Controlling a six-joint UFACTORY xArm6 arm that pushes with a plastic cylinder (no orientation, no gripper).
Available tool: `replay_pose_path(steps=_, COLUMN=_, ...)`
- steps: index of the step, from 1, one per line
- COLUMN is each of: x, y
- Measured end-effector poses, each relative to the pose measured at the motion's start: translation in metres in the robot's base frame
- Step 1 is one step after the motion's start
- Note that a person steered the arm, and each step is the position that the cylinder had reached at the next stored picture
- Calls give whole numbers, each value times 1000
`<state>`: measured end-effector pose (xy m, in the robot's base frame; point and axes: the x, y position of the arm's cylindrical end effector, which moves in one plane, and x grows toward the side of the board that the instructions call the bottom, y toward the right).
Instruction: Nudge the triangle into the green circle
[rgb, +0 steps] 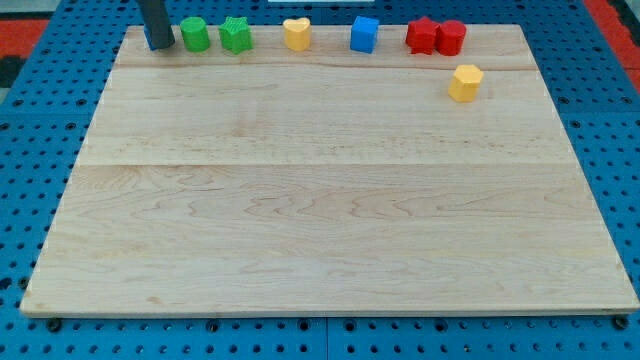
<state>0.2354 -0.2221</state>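
Note:
My tip (162, 46) is at the board's top left corner, just left of the green circle (194, 34). A small piece of a blue block (150, 42) shows at the rod's left edge. The rod hides most of it, so I cannot make out its shape. The gap between the rod and the green circle is narrow but clear, and they do not touch.
Along the view's top edge, rightward from the green circle, stand a green star (237, 35), a yellow heart (296, 33), a blue cube (364, 33), a red star (422, 35) and a red round block (451, 37). A yellow hexagon (465, 82) sits below them on the wooden board (320, 220).

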Motion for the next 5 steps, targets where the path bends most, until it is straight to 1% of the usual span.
replay_pose_path(steps=1, x=32, y=-41)
replay_pose_path(steps=2, x=-20, y=-76)
replay_pose_path(steps=3, x=-36, y=-80)
replay_pose_path(steps=5, x=-35, y=-20)
